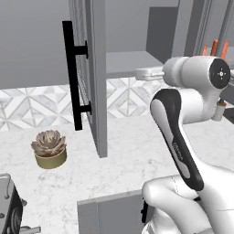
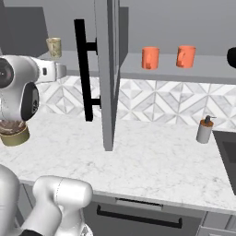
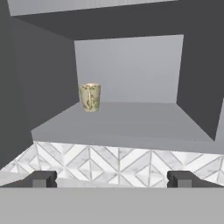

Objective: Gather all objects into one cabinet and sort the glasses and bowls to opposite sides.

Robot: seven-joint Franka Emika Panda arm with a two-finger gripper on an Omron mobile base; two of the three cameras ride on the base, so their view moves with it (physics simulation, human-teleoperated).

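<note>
- Mug, cream and mottled, stood upright on the left cabinet shelf, far back.
- Gripper faced that shelf, fingers spread wide, grasping nothing.
- Right of the open door, two orange cups sat upright.

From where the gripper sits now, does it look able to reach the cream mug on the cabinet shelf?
Probably yes. The gripper is open and faces the cream mug, which stands upright toward the back left of the cabinet shelf. Nothing lies between them, and the door is swung open.
</note>
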